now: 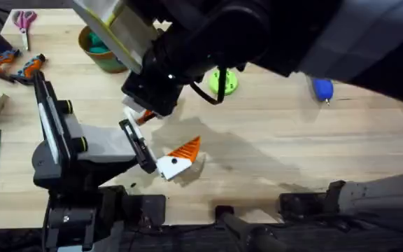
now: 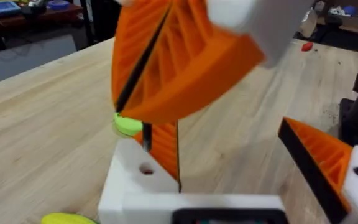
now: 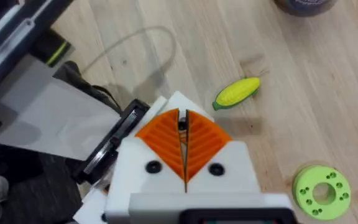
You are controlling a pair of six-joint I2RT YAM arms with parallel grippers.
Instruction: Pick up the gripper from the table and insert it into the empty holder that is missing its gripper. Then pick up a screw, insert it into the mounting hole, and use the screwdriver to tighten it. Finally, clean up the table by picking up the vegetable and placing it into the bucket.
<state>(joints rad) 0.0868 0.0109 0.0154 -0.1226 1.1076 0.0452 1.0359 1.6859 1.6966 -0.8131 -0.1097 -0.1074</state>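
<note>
Overhead: reaching across the middle of the table (image 1: pixel 271 147) with the right gripper (image 1: pixel 147 112), hanging just beside the left gripper (image 1: pixel 177 161) near the front edge. Leaving the bucket (image 1: pixel 100 49) well apart at the far side and the screwdriver (image 1: pixel 322 89) well apart to the right, with a lime-green disc (image 1: pixel 224 81) between them.

Left wrist: pinching the screw (image 2: pixel 163 146) with the right gripper (image 2: pixel 166 74), pads pressed together on it. Standing it upright against the holder (image 2: pixel 135 180), touching the white block just beside the dark hole. Holding the left gripper (image 2: pixel 222 155) spread open, its orange finger (image 2: pixel 319 162) apart from the holder, with the vegetable (image 2: pixel 64 218) lying on the wood close by the holder.

Right wrist: clamping the right gripper (image 3: pixel 182 146) tight, a small dark piece showing at the seam. Leaving the vegetable (image 3: pixel 236 93) near but untouched on bare wood, the disc (image 3: pixel 321 186) off to one side.
</note>
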